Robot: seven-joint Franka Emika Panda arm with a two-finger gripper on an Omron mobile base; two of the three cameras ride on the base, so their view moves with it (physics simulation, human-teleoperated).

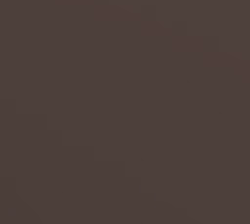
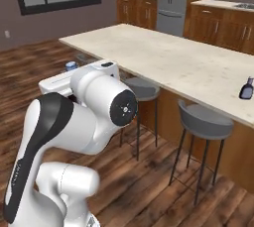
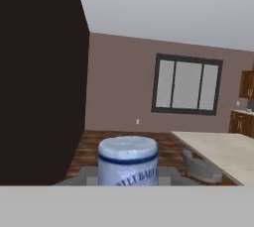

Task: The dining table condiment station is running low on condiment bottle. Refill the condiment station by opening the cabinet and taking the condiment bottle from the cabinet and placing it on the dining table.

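Left base view: a flat dark brown field, no edges or detail; nothing can be made out here.

Right base view: the white arm (image 2: 79, 117) rises from lower left, its big elbow joint close to the lens and covering the hand. Just past the top of the arm, a small pale blue-grey cap (image 2: 71, 65) pokes out above the white link; likely the condiment bottle, body hidden behind the arm. Fingers hidden here. The dining table (image 2: 163, 57), a long beige speckled counter, runs from left of centre to the right edge, its left end just above the cap in the picture. Grey round stools (image 2: 206, 121) stand along its near side. A slimmer dark bottle with a thin neck (image 2: 246, 89) stands at the counter's far right, partly cut by the frame edge. Wooden floor (image 2: 149, 191) below.

Hand view: the condiment bottle (image 3: 128, 160) sits dead centre at the bottom, cap and top of a printed label showing, lower body cut off. It lies right where the fingers come up, and the grey fingertips show on both sides of it; whether they are clamped on it cannot be told. A dark panel (image 3: 39, 77) blocks the left side. Window (image 3: 187, 85) on the far wall; a corner of the counter at right.
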